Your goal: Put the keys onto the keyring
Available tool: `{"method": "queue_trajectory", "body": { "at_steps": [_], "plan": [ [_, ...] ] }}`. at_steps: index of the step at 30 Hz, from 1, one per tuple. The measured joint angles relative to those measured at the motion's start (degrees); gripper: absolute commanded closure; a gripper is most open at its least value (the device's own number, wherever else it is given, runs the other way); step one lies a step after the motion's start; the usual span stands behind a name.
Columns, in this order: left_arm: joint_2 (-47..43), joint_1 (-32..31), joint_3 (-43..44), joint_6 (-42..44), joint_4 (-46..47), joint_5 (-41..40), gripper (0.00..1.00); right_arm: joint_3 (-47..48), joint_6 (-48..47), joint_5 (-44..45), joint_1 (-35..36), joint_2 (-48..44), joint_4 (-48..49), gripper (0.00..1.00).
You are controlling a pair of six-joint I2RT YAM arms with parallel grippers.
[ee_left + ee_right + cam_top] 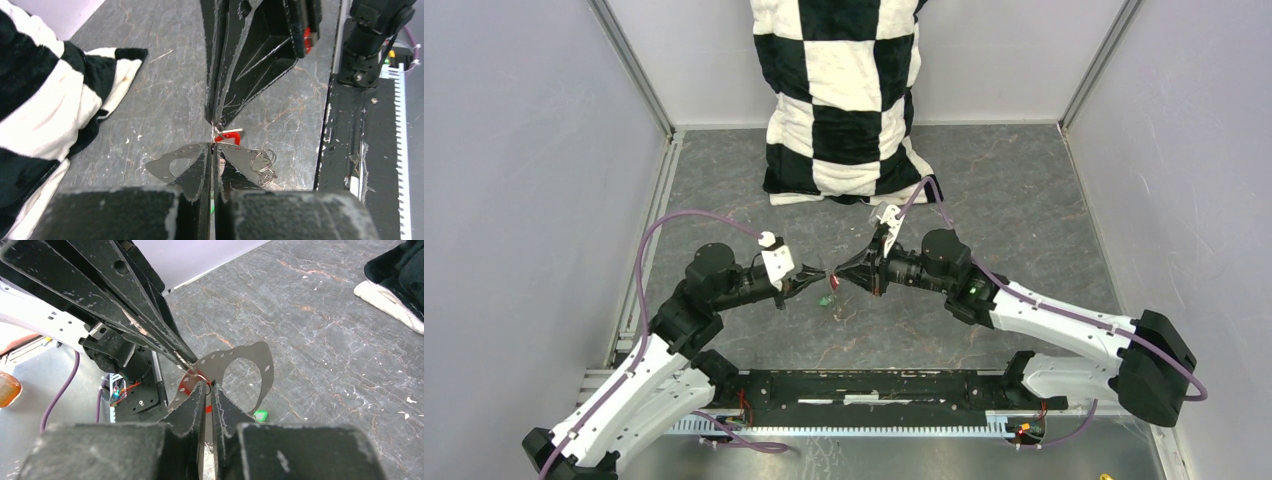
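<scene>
Threading step: left claw (pixel 212 150) clamped the keyring (pixel 238 152), right claw (pixel 207 388) nipped the red key (pixel 229 138); we judged fine alignment next. Green key (pixel 260 415) lay at 6 o'clock.

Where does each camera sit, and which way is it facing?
Top external: above and behind the bases, looking down on the table; both arms show, left claw and right claw tip to tip.
Left wrist: looks along its own fingers at the right claw.
Right wrist: looks along its own fingers at the left claw.
Shared: both wrist views catch the red key.
</scene>
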Motion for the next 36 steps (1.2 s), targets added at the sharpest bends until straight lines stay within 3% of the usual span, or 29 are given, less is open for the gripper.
{"method": "queue_trajectory", "body": {
  "at_steps": [8, 12, 17, 25, 36],
  "plan": [
    [-1.4, -0.1, -0.4, 0.0, 2.5, 4.1, 0.98, -0.7, -0.9, -2.4, -1.2, -2.9, -0.8, 0.56],
    [-1.7, -0.1, -0.4, 0.0, 2.8, 6.4, 0.98, -0.1, -4.5, -3.8, -2.0, -5.5, -4.5, 0.37],
    [-1.9, -0.1, -0.4, 0.0, 3.5, 9.0, 0.98, 2.6, -10.0, -5.8, -2.5, -7.2, -10.3, 0.27],
    [-1.6, -0.1, -0.3, 0.0, 3.6, 12.2, 0.98, 5.4, -14.6, -9.0, -2.8, -7.3, -14.1, 0.25],
    [-1.3, -0.1, -0.3, 0.0, 3.6, 15.6, 0.98, 6.2, -15.5, -18.1, -2.9, -5.5, -10.1, 0.25]
  ]
}}
